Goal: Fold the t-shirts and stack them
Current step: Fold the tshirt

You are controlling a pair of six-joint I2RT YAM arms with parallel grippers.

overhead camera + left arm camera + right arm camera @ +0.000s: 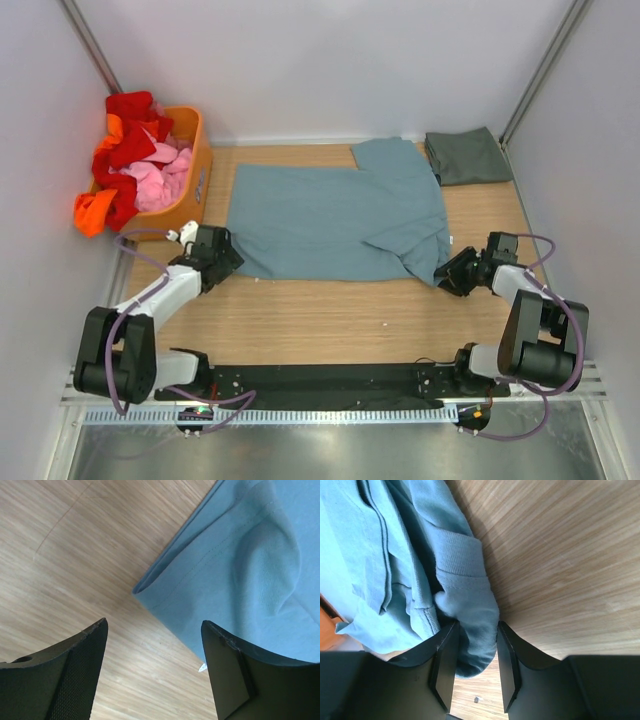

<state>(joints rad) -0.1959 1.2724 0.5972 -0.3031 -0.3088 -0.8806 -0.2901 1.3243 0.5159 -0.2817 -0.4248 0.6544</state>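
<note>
The large blue-teal t-shirt (330, 220) lies spread flat across the middle of the wooden table, one sleeve folded over near the front right. The dark grey-green t-shirt (467, 156) lies folded at the back right corner. My left gripper (228, 262) is open and empty, low over the table at the shirt's near left corner; in the left wrist view (152, 622) that corner (150, 587) lies just ahead of the fingers. My right gripper (447, 270) is at the shirt's near right corner, and in the right wrist view (477, 623) it is closing on a bunched fold of the blue-teal cloth (470, 605).
An orange plastic basket (199, 150) full of red, pink and orange clothes (140, 160) stands at the back left. White walls close in the table on three sides. Bare wood runs between the shirt and the arm bases.
</note>
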